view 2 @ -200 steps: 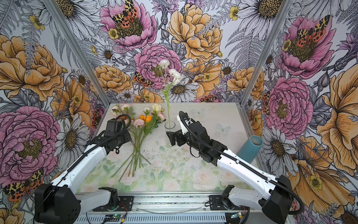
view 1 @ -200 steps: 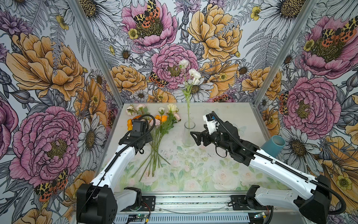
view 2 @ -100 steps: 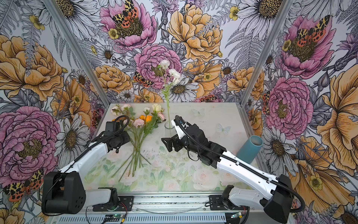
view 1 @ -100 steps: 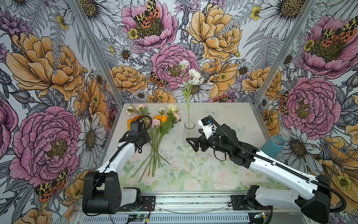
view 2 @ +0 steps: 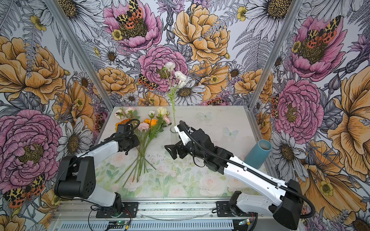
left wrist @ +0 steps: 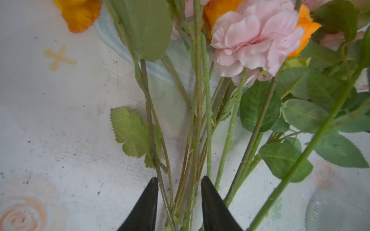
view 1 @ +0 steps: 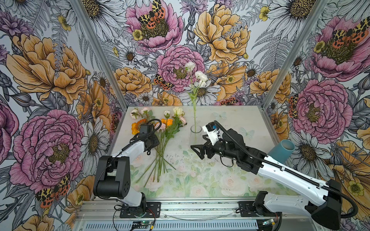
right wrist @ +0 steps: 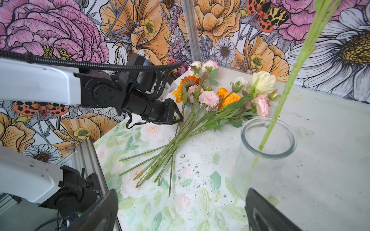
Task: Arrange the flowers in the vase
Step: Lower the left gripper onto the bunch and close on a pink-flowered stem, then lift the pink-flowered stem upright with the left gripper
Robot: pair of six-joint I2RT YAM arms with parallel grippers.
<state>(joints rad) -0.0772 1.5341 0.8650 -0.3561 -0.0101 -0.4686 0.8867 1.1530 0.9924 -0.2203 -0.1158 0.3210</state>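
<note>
A clear glass vase [view 1: 195,129] stands toward the back of a table [view 1: 236,124] printed with pale roses, inside a booth lined with bold floral wallpaper [view 1: 50,66]. One tall stem with white blooms [view 1: 200,76] stands in the vase, leaning on its rim. The loose flowers [view 1: 169,132] are pink, cream and orange on long green stems. In both top views they lie flat on the table just to the left of the vase [view 2: 143,127], blooms toward the back wall and cut ends fanned toward the front.

The left gripper [left wrist: 178,178] is down over the stems of that bunch, left of the vase. In the left wrist view its two black fingertips [left wrist: 149,200] stand partly closed, with several stems running between them. One stem touches the inner edge of a fingertip. Whether the stems are actually pinched cannot be told.

The right gripper [view 1: 198,147] hovers just in front of the vase, pointing toward the bunch. Its fingers [right wrist: 260,210] are spread wide and hold nothing. The right wrist view shows the vase just beyond one of them.

A teal tube [view 1: 281,151] leans at the table's edge, well apart from the vase on its right.
</note>
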